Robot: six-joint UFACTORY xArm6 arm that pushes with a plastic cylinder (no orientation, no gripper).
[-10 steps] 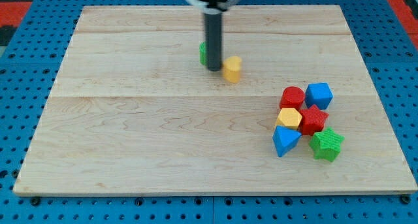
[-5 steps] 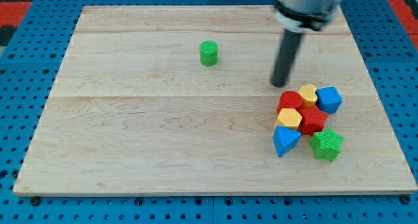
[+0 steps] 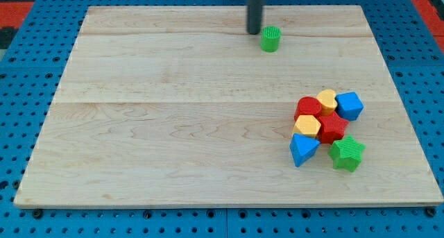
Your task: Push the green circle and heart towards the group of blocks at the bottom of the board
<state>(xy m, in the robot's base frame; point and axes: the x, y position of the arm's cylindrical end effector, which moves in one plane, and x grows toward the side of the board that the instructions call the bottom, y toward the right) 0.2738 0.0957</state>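
The green circle [image 3: 270, 39], a small green cylinder, stands near the view's top, right of centre. My tip [image 3: 254, 32] is just to its upper left, touching or nearly touching it. The yellow heart [image 3: 327, 100] sits at the top of the group of blocks at the view's lower right, between a red block [image 3: 309, 106] and a blue block [image 3: 349, 105].
The group also holds a yellow hexagon [image 3: 306, 126], a red star [image 3: 334, 128], a blue triangle-like block [image 3: 302, 149] and a green star [image 3: 346, 153]. The wooden board [image 3: 173, 141] lies on a blue pegboard.
The yellow heart was pushed from the board's middle into the group. The green circle has since moved right and up. My tip went from beside the group to the circle's upper left.
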